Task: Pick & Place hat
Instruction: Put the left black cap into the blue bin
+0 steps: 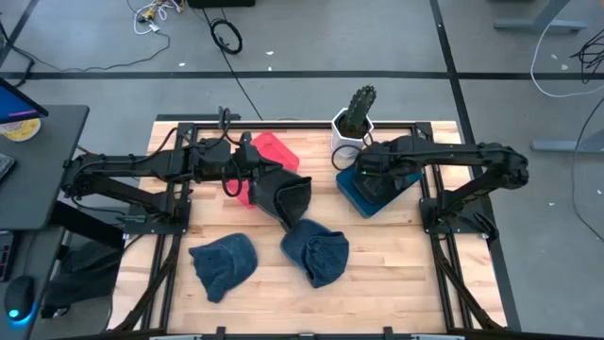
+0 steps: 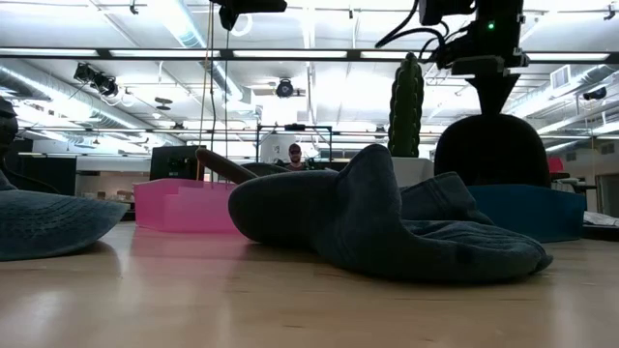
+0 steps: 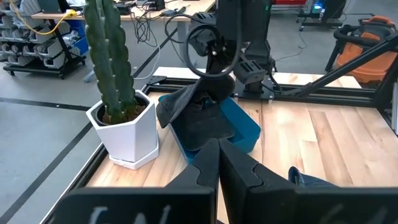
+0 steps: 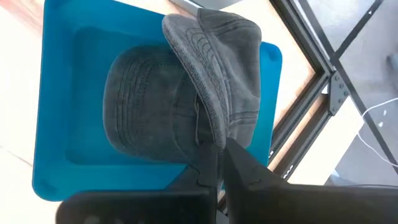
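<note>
- Wooden worktop (image 1: 396, 274) on a grey workshop floor, and the landmark for everything is the blue tray (image 1: 368, 194), just beside the potted cactus (image 1: 356, 118).
- Right claw (image 4: 219, 158) is over the blue tray, fingers pinched together on the brim of a grey hat (image 4: 186, 102), whose crown is sitting down inside the tray.
- My read: this is the release step. Lower until the brim lies slack, open fully, then lift straight up so the fabric doesn't snag and get dragged back out over the tray wall.
- Left claw (image 1: 283, 194), on the far side from the cactus, is held high above a dark hat (image 1: 291, 196) by a red bin (image 1: 274, 151); its fingers are drawn together with nothing between them.
- Two blue hats wait further out from the tray: one close (image 1: 316, 253), one well apart (image 1: 223, 264).
</note>
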